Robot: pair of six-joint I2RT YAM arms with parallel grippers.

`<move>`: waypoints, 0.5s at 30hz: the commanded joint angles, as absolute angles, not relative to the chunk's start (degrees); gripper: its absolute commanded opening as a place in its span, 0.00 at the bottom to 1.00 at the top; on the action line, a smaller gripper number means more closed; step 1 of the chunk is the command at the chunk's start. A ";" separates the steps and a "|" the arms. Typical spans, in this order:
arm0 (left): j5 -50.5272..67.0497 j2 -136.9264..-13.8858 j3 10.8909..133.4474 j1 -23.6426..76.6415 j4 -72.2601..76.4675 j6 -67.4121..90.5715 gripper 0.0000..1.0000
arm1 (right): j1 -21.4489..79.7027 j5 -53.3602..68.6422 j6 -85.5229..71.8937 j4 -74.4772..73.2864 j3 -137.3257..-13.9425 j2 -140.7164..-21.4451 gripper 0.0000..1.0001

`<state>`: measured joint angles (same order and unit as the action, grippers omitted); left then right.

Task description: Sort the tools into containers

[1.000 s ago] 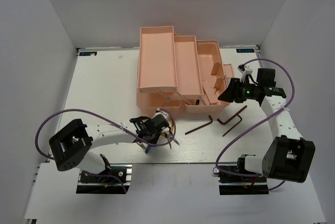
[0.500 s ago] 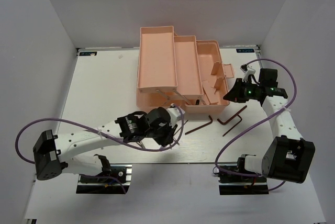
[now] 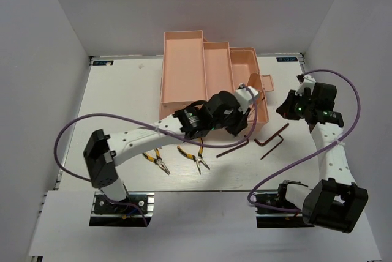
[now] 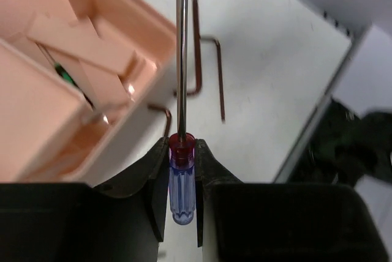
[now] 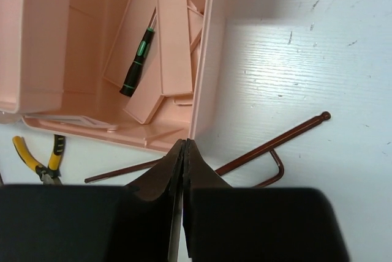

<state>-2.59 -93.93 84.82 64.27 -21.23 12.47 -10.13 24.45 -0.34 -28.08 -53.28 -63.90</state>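
My left gripper (image 4: pixel 182 152) is shut on the blue-handled screwdriver (image 4: pixel 182 185), whose steel shaft points away over the salmon-pink toolbox's corner wall (image 4: pixel 150 38). In the top view this gripper (image 3: pixel 237 126) hangs over the toolbox's (image 3: pixel 184 72) front right corner. A small green-black tool (image 5: pixel 136 63) lies inside the toolbox's bottom compartment. Two yellow-handled pliers (image 3: pixel 156 159) (image 3: pixel 193 158) lie on the table in front. Dark hex keys (image 3: pixel 231 149) (image 3: pixel 272 136) lie right of them. My right gripper (image 5: pixel 184 145) is shut and empty, just right of the toolbox's wall (image 5: pixel 202 60).
The toolbox's fold-out trays (image 3: pixel 217 75) stand open toward the left. Loose pink dividers (image 5: pixel 174 41) lie in the bottom compartment. The white table (image 3: pixel 122 103) ends at the enclosure walls on both sides. A purple cable (image 3: pixel 278 170) loops beside the right arm.
My left arm swung from the table's front up to the toolbox's right front corner, carrying the screwdriver and uncovering the pliers. My right gripper shut and drew back to the right.
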 commanded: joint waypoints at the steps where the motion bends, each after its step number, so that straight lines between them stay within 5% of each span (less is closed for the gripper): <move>1: -8.00 -98.60 92.54 62.40 -15.83 13.53 0.00 | -11.07 24.34 -1.14 -26.10 -52.47 -63.19 0.04; 8: -7.55 -114.04 107.29 58.54 -14.05 16.17 0.00 | -13.44 28.73 -1.14 -26.81 -51.94 -62.58 0.07; 15: -10.10 -124.71 120.57 55.37 -18.01 16.79 0.12 | -15.38 30.94 -0.35 -27.60 -51.59 -62.75 0.25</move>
<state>-7.92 -124.16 115.85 56.53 -16.16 16.05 -14.41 28.69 -0.97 -28.25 -51.64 -63.68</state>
